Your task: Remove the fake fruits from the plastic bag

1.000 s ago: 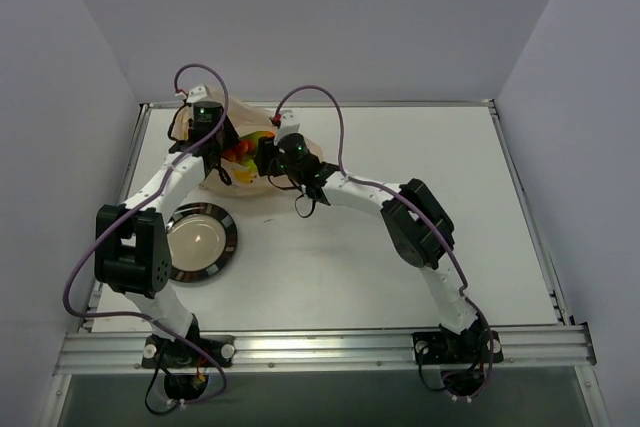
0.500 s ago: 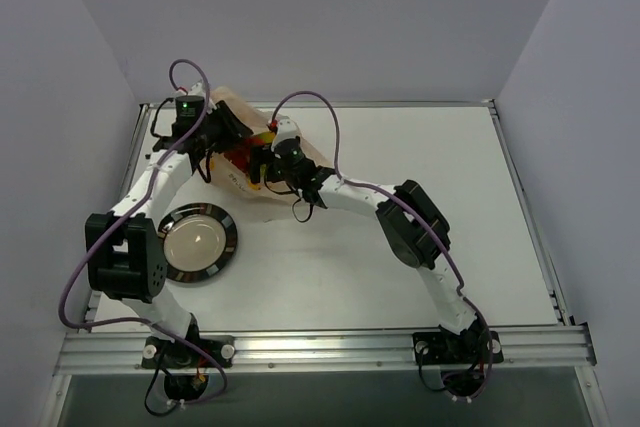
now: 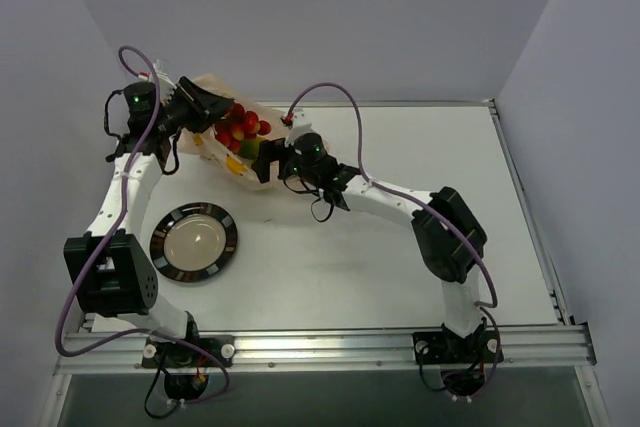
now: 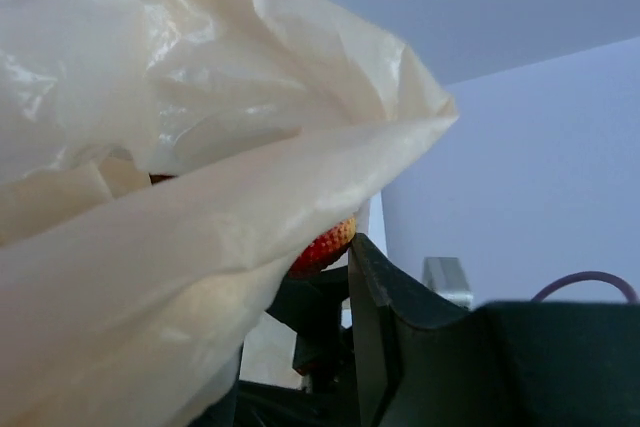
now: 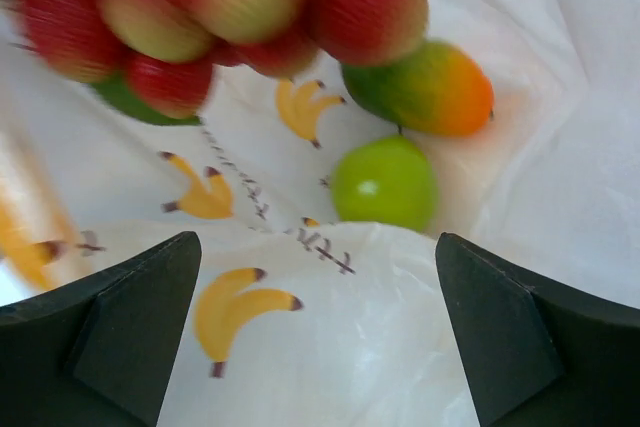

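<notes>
The plastic bag (image 3: 256,171), pale peach with banana prints, hangs tilted at the back left with its upper edge lifted. My left gripper (image 3: 204,107) is shut on that edge; in the left wrist view the plastic bag (image 4: 180,147) drapes over my left gripper (image 4: 300,347), and a red-orange fruit (image 4: 325,245) peeks out below the film. The fake fruits (image 3: 241,127) show as a red and green heap in the bag's mouth. My right gripper (image 3: 273,162) is open at the bag's lower end. Ahead of my right gripper (image 5: 320,337) lie a green fruit (image 5: 385,182), a mango-like one (image 5: 425,87) and blurred red pieces (image 5: 220,7).
A round black-rimmed plate (image 3: 160,252) lies on the white table in front of the bag, near the left arm. The table's back rail runs just behind the bag, and the grey side wall stands close to the left arm.
My left arm has swung left and upward, pulling the bag's edge up and tilting the bag. My right gripper has opened wide and backed a little to the right. The fruits have shifted inside.
</notes>
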Robot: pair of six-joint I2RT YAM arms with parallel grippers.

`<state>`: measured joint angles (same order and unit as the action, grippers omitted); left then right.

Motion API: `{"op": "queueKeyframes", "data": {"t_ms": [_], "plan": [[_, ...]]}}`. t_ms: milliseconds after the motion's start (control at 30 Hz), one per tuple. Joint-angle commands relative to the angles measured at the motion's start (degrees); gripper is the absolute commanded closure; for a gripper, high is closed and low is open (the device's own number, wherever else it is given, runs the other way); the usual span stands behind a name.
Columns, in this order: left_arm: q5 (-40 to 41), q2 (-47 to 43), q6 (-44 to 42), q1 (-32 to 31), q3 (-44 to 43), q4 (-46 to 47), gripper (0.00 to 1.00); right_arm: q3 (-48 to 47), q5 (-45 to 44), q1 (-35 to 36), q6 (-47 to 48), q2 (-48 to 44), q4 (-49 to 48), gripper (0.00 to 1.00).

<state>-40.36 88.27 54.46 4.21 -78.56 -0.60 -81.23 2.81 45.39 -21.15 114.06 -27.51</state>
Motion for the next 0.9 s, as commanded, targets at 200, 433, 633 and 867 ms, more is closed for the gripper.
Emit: {"op": "queueKeyframes", "data": {"t_ms": [200,433,633,867], "plan": [[-7.9,0.23,15.95,-0.25,1.92,20.47,0.98,4.06,11.6,-0.47,-3.2,-12.19,-2.46,0.0],[4.64,4.09,-4.61,-5.96,-9.05,-3.6,0.98,2.57,9.49,0.76,0.31,-14.65,1.05,0.45],[9.61,7.8,-12.62,-6.67,-15.84,-12.67,0.98,1.79,13.53,-2.83,4.53,-18.79,4.99,0.61],[7.41,0.25,-15.17,-10.0,-4.68,-10.12,0.98,-5.33,24.88,-8.38,6.29,-17.38,8.35,0.23]]}}
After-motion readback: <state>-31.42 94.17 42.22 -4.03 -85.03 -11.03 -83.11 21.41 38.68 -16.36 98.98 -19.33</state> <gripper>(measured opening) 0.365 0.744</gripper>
